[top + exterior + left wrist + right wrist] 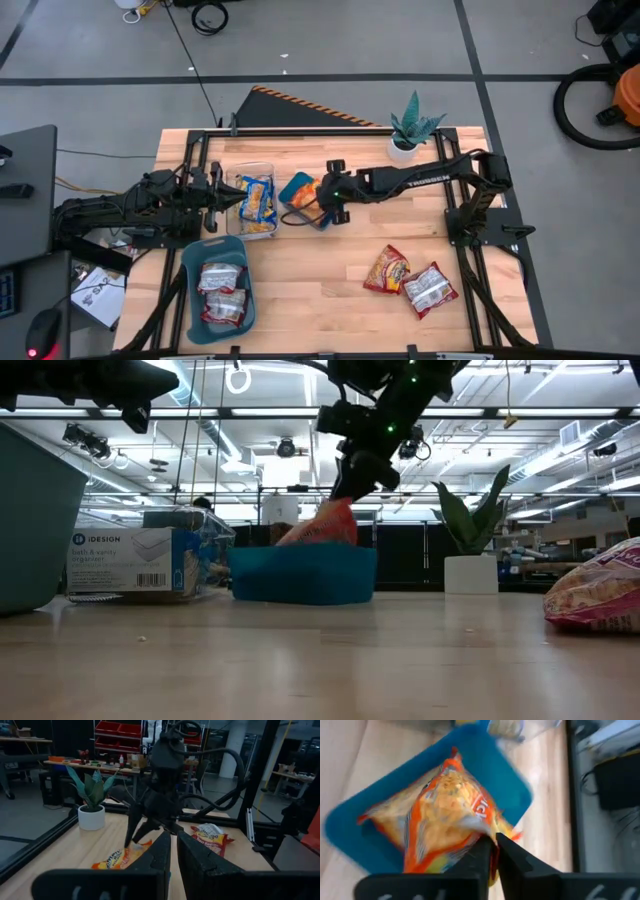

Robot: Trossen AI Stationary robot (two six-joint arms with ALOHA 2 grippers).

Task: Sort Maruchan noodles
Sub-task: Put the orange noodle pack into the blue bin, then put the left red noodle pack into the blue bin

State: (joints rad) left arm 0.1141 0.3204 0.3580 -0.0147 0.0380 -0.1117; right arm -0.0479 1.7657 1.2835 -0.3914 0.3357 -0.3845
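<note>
Wooden tabletop (320,290) under workshop lights: the right gripper (493,851) hangs over a small teal bin (355,842), its fingers nearly together and pinching the edge of an orange noodle packet (440,810) that stands tilted in that bin. The left gripper (172,852), fingers close together and holding nothing, waits beside a clear container (256,198) of yellow-and-blue packets (258,200), with a large teal bin (190,290) of red-and-silver packets (222,293) near it. Two loose packets (412,280) lie well apart from both grippers.
</note>
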